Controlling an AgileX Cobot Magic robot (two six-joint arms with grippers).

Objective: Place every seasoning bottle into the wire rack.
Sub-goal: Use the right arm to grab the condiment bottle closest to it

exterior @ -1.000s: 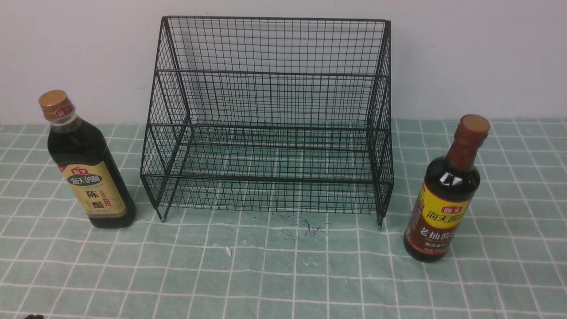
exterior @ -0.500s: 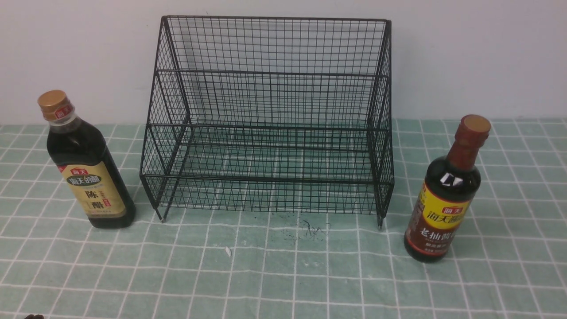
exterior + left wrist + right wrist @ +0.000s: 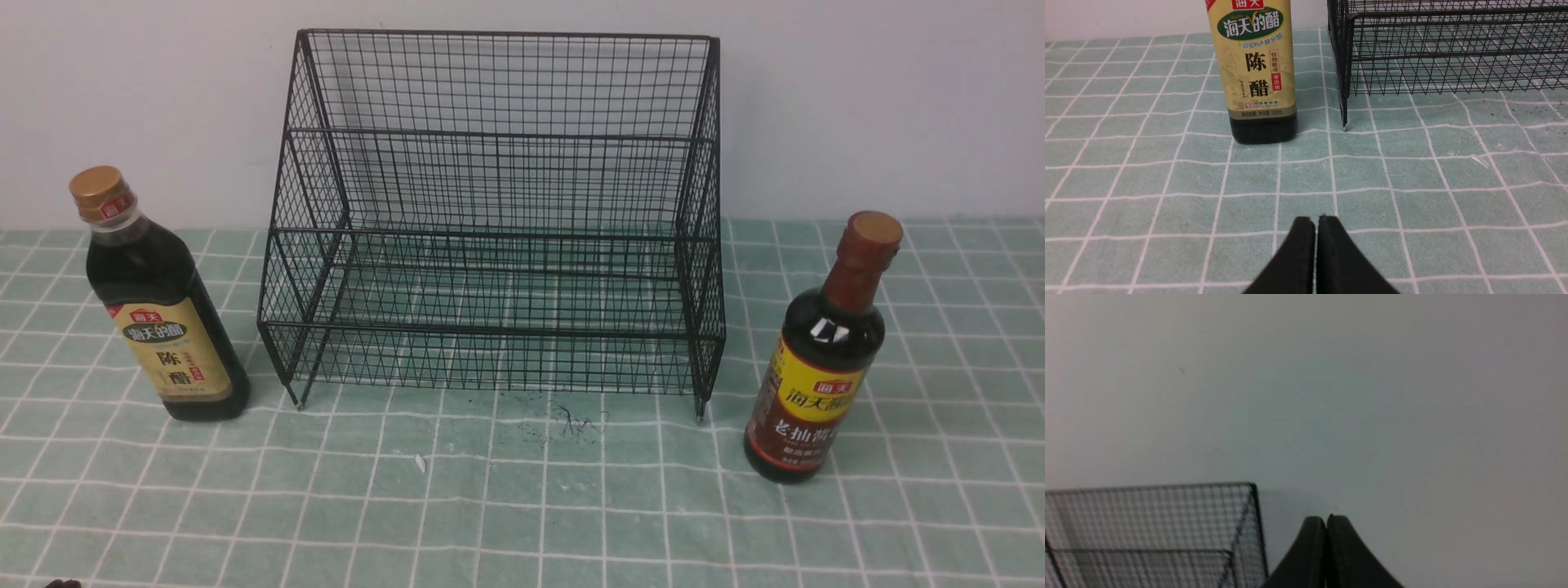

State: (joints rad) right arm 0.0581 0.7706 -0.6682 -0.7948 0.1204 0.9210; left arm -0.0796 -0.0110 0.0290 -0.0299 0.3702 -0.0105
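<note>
The black wire rack stands at the back middle of the table, both tiers holding nothing. A broad dark bottle with gold cap and tan label stands upright left of it. On the rack's right stands a slim-necked bottle with red-brown cap and yellow-and-brown label. Neither gripper shows in the front view. In the left wrist view my left gripper is shut and holds nothing, low over the cloth, well short of the tan-label bottle and the rack's corner. My right gripper is shut, holds nothing and faces the wall beside the rack's top corner.
A green cloth with white grid lines covers the table, and a pale wall rises right behind the rack. Dark specks and a small white fleck lie in front of the rack.
</note>
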